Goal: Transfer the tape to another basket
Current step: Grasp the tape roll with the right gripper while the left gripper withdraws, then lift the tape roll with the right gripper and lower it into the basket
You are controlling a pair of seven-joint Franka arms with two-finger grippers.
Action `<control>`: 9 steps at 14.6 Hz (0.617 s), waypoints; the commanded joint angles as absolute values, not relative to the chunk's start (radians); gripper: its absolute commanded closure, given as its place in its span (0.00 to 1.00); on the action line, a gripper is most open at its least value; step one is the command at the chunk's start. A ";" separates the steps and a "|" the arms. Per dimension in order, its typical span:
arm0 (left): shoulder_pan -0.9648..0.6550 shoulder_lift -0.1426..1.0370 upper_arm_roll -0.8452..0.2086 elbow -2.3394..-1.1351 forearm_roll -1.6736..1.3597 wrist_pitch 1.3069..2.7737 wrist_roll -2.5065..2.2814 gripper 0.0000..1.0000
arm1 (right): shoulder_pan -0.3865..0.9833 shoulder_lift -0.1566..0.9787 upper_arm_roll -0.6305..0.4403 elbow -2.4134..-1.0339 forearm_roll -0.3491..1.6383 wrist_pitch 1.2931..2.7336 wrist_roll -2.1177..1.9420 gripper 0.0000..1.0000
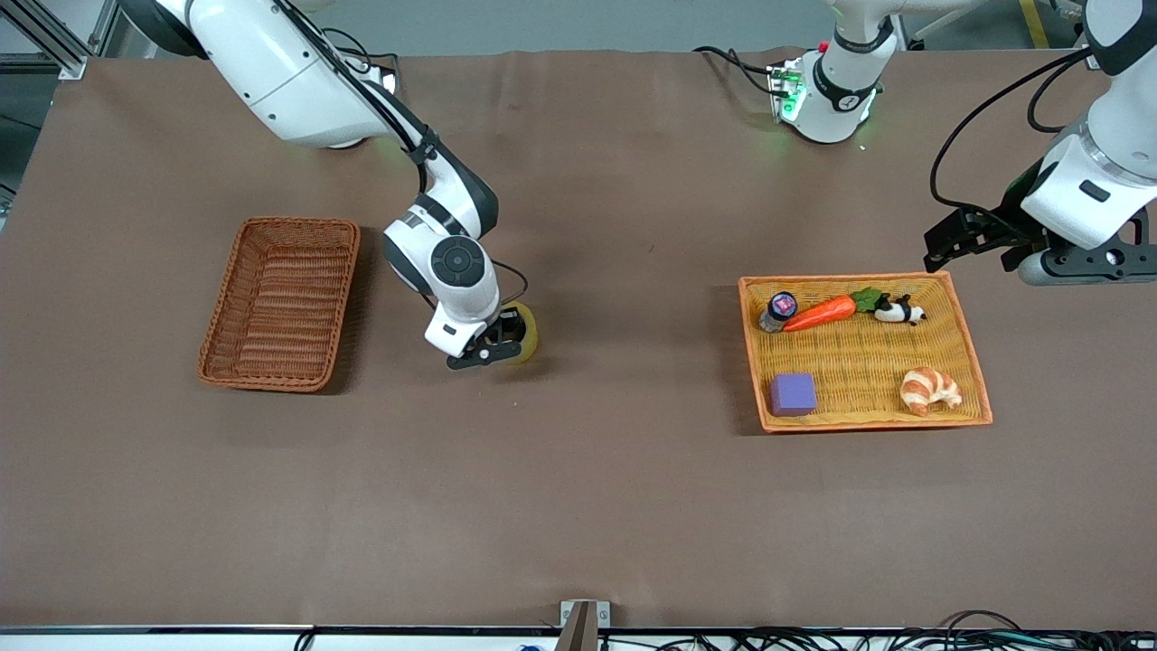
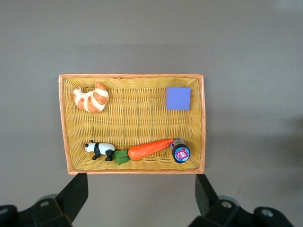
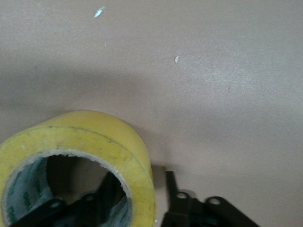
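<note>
The right gripper (image 1: 503,348) is closing around the tape's (image 1: 524,334) wall on the table beside the basket (image 1: 282,303); lifting and carrying remain; the left gripper (image 1: 972,237) is waiting wide open over the tray (image 1: 757,287).

Even overhead light, soft shadows beside baskets. Right wrist view dim, tape (image 3: 75,165) blurry close to right gripper (image 3: 142,208); rest sharp.

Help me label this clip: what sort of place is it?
Probably a robot lab: two arms at a covered table, a tape roll, toys in a tray, cables along the edge.
</note>
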State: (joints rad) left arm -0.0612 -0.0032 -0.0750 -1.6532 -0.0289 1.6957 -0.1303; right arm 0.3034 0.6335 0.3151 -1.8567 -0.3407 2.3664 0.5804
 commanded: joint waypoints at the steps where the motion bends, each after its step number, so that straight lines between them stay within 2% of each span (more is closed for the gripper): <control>1: -0.101 -0.029 -0.034 -1.671 -0.015 1.686 -0.091 0.00 | 0.287 0.632 0.327 -1.845 -0.364 2.362 0.612 0.93; 2: -0.101 -0.029 -0.034 -1.671 -0.012 1.684 -0.087 0.00 | 0.285 0.632 0.327 -1.836 -0.359 2.355 0.618 1.00; 4: -0.104 -0.029 -0.038 -1.671 0.018 1.680 -0.077 0.00 | 0.273 0.621 0.337 -1.827 -0.359 2.321 0.653 1.00; 6: -0.103 -0.028 -0.034 -1.666 0.015 1.674 -0.066 0.00 | 0.227 0.583 0.385 -1.798 -0.354 2.211 0.655 1.00; 7: -0.103 -0.026 -0.031 -1.663 0.008 1.674 -0.060 0.00 | 0.201 0.548 0.402 -1.786 -0.327 2.142 0.655 1.00; 9: -0.104 -0.023 -0.025 -1.654 0.005 1.671 -0.061 0.00 | 0.149 0.409 0.396 -1.789 -0.215 2.044 0.632 1.00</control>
